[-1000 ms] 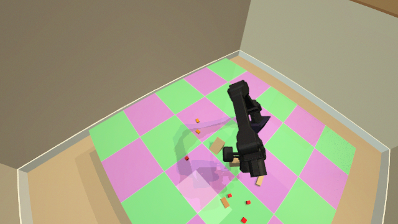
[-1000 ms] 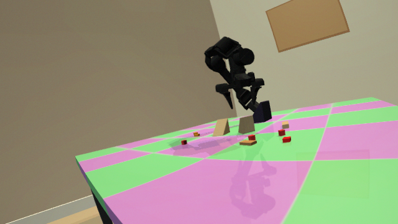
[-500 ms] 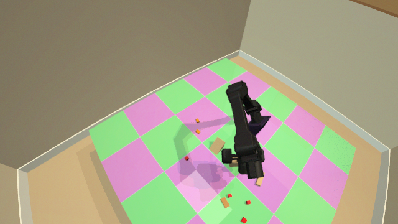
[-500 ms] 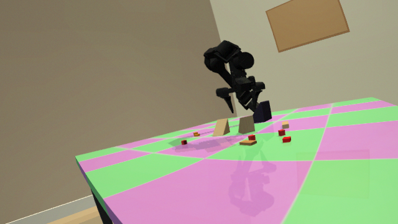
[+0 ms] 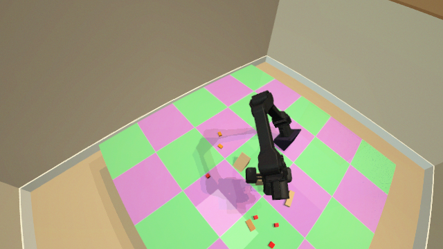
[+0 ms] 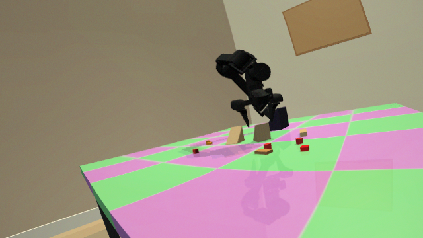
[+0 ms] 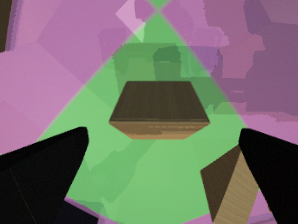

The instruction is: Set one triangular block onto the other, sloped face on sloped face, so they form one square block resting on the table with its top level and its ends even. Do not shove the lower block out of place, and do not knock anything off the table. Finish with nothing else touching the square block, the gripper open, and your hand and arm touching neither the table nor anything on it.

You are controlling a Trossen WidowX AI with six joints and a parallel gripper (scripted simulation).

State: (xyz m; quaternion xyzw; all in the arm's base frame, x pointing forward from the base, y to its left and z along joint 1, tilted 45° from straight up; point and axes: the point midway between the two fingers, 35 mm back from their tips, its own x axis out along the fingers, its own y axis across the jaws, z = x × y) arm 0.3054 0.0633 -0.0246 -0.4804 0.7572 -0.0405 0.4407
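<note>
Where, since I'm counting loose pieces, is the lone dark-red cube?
In the exterior view, the dark-red cube is leftmost, just below-left of two small orange blocks.
</note>
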